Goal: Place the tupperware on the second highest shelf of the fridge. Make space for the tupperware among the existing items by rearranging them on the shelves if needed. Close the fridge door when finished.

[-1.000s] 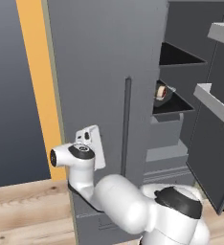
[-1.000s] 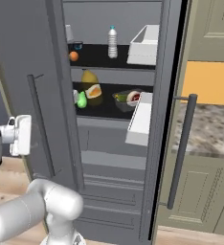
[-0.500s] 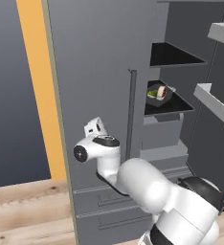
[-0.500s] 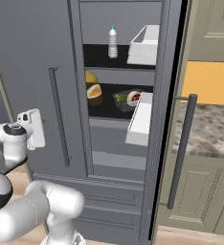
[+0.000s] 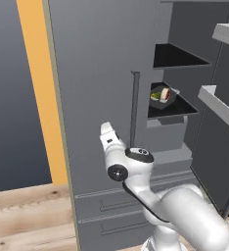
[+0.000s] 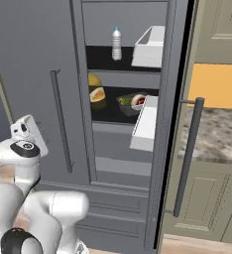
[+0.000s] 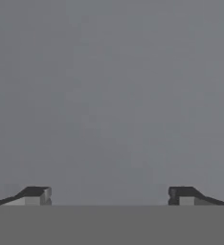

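Note:
The fridge's left door stands nearly shut, its bar handle facing me. My gripper rests against the door's outer face, left of the handle, with its fingers apart and nothing between them. In the hand view the gripper faces flat grey door panel. Through the remaining gap the tupperware with the red slice sits on a black shelf, beside a yellow-orange piece. One shelf up stands the clear bottle. From the left, the tupperware shows on the same shelf.
The right fridge door hangs wide open, its pale bins jutting toward the gap and its long handle outside. Beige cabinets and a speckled counter lie right of it. An orange wall strip borders the fridge's left side.
The left door has swung further toward shut with my hand moving along against it. The gap onto the shelves has narrowed and hides the items at the left.

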Tool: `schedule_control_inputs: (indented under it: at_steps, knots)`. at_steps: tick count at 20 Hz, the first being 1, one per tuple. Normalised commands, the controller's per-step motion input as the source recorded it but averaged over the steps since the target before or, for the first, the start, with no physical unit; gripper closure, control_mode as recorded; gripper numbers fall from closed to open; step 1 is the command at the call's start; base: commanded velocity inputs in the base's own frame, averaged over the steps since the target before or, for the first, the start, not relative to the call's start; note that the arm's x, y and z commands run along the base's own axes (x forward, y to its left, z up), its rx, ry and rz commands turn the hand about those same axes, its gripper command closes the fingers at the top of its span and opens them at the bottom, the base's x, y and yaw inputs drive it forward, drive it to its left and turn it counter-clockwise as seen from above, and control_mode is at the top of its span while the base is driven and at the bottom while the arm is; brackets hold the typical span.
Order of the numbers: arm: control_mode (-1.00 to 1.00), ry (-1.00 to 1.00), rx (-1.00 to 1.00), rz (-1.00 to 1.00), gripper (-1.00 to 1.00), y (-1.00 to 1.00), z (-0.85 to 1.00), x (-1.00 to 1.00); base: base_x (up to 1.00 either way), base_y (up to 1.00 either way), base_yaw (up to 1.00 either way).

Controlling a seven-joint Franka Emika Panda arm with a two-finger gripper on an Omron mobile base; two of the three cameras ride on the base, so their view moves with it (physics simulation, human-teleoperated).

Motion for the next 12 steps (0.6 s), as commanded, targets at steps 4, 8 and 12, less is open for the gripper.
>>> schedule_control_inputs:
  at_steps: [4, 8, 12]
  knots:
    - [-1.0, 0.0, 0.21, 0.02, -1.0, 0.0, 1.0, -0.49, 0.0, 0.0, 0.0]
    - [-1.0, 0.07, 0.33, -0.02, -1.0, -0.38, 0.97, -0.51, 0.0, 0.0, 0.0]
    - [-1.0, -0.02, 0.41, -0.21, -1.0, -0.66, 0.53, -0.84, 0.0, 0.0, 0.0]
